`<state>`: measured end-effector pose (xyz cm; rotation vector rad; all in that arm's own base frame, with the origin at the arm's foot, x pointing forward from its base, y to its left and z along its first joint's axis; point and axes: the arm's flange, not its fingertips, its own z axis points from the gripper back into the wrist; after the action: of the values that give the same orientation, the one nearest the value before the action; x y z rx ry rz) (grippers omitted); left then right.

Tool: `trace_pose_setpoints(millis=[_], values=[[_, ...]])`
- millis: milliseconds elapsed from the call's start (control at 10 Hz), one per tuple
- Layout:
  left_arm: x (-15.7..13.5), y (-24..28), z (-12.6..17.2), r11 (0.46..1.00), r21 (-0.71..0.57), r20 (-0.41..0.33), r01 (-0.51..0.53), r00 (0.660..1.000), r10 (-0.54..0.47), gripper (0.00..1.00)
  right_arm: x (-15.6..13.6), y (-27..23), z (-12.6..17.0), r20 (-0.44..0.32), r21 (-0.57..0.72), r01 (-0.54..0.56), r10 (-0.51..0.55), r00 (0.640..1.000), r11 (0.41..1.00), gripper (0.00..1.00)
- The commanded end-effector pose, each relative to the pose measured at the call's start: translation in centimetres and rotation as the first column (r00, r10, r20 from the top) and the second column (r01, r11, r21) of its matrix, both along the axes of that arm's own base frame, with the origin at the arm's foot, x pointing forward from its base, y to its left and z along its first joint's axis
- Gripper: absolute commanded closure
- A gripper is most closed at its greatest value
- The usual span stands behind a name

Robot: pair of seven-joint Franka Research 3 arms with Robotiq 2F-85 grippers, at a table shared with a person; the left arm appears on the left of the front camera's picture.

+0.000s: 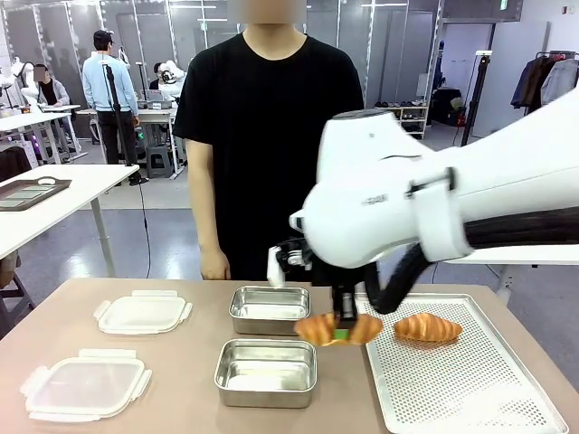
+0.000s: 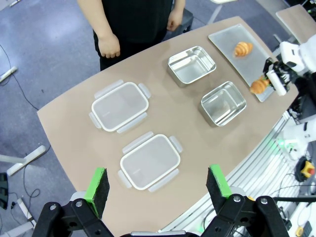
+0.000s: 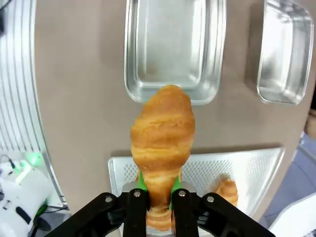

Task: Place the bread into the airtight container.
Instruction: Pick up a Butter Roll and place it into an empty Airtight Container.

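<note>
My right gripper [image 1: 340, 333] is shut on a golden croissant [image 1: 339, 329], the bread, and holds it level above the table between the tray and the two steel containers [image 1: 270, 309] [image 1: 266, 372]. In the right wrist view the croissant [image 3: 163, 143] sticks out from the gripper [image 3: 159, 197], its tip over the near rim of one empty container [image 3: 174, 49]. A second croissant [image 1: 427, 327] lies on the perforated tray [image 1: 470, 389]. My left gripper [image 2: 157, 182] hangs open high above the table, nothing between its green pads [image 2: 97, 183].
Two clear plastic lids [image 1: 143, 313] [image 1: 86, 384] lie on the table's left side. A person in a black shirt stands at the far edge, one hand [image 1: 214, 265] hanging by the table. In the right wrist view the other steel container [image 3: 285, 52] sits at the right.
</note>
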<state>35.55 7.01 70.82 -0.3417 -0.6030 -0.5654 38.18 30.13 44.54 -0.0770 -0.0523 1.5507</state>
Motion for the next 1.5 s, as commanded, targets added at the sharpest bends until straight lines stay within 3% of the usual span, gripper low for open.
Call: trace_pose_setpoints(millis=[0,400,800,1000,1100,1300,1400], values=[[-0.1,0.0,0.1,1.0,0.0,0.001,0.009,1.0,-0.009,0.0,1.3,4.0,-0.8,0.007,-0.024,0.041,-0.041,0.999,0.999,0.86],[-0.1,0.0,0.1,1.0,0.0,0.001,0.009,1.0,-0.009,0.0,1.6,10.4,-4.7,-0.005,0.003,0.078,-0.078,0.997,0.997,0.86],[-0.1,0.0,0.1,1.0,0.0,0.001,0.009,1.0,-0.009,0.0,2.5,11.8,-7.6,0.014,0.013,0.084,-0.084,0.996,0.996,0.86],[-0.1,0.0,0.1,1.0,0.0,0.001,0.009,1.0,-0.009,0.0,2.6,11.9,-8.3,0.021,-0.002,0.086,-0.086,0.996,0.996,0.58],[-0.1,0.0,0.1,1.0,0.0,0.001,0.009,1.0,-0.009,0.0,2.7,11.6,-8.4,0.022,-0.005,0.088,-0.088,0.996,0.996,0.34],[-0.1,0.0,0.1,1.0,0.0,0.001,0.009,1.0,-0.009,0.0,2.7,11.5,-8.3,0.02,-0.016,0.091,-0.09,0.996,0.996,0.0],[-0.1,0.0,0.1,1.0,0.0,0.001,0.009,1.0,-0.009,0.0,2.7,11.5,-8.2,0.023,-0.014,0.094,-0.094,0.995,0.995,0.0]])
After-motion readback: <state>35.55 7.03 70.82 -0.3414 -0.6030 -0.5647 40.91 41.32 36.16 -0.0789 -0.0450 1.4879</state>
